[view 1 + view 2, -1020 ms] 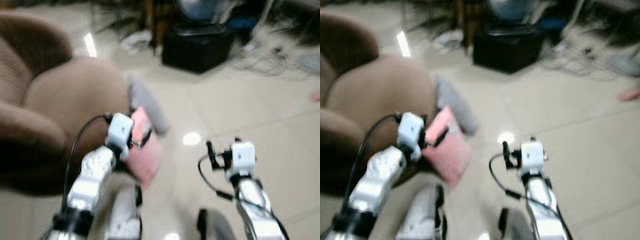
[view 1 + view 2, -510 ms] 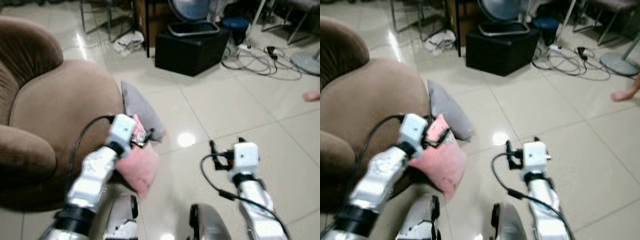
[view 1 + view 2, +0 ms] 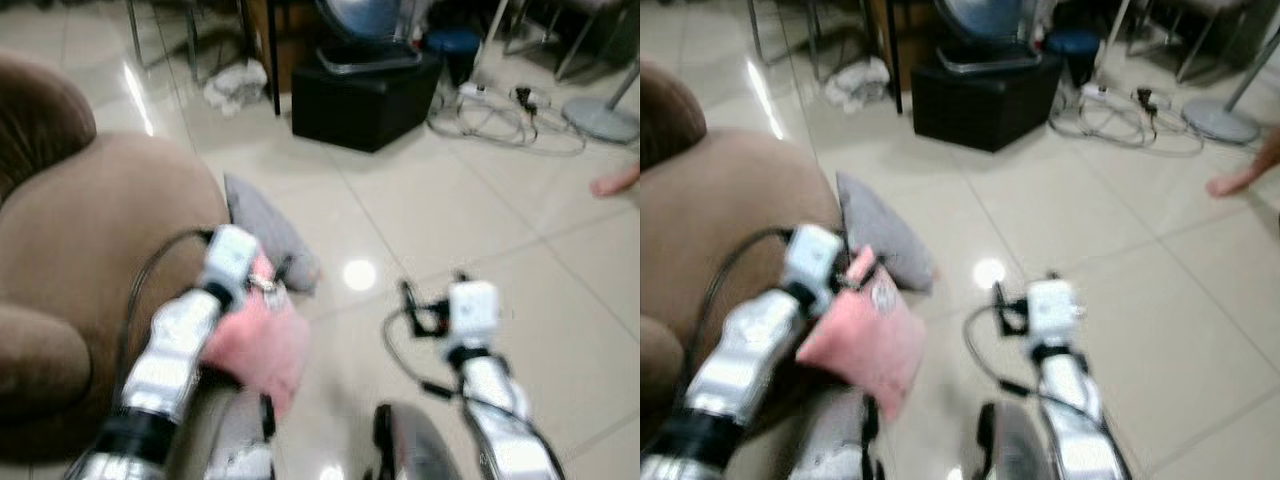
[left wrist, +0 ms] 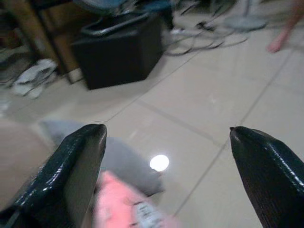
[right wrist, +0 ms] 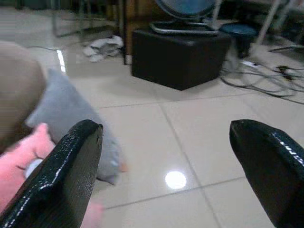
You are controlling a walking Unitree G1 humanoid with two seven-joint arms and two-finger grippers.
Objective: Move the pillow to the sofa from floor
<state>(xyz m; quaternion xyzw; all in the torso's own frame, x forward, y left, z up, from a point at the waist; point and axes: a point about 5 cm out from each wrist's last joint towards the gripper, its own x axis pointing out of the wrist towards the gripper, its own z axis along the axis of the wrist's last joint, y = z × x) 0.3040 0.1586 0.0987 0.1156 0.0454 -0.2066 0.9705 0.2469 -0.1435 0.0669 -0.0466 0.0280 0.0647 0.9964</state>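
**Both arms forward, fingers spread**

The left arm (image 3: 165, 360) reaches forward and up, its wrist beside the sofa (image 3: 90, 250) front edge. In its wrist view the left gripper (image 4: 168, 175) has its two black fingers (image 4: 71, 175) wide apart. The right arm (image 3: 490, 400) is bent forward lower down, well away from the sofa. The right gripper (image 5: 171, 175) likewise has its fingers (image 5: 61, 180) spread wide, with nothing between them.

Pink pillow (image 3: 862, 338) against brown sofa (image 3: 95, 250)
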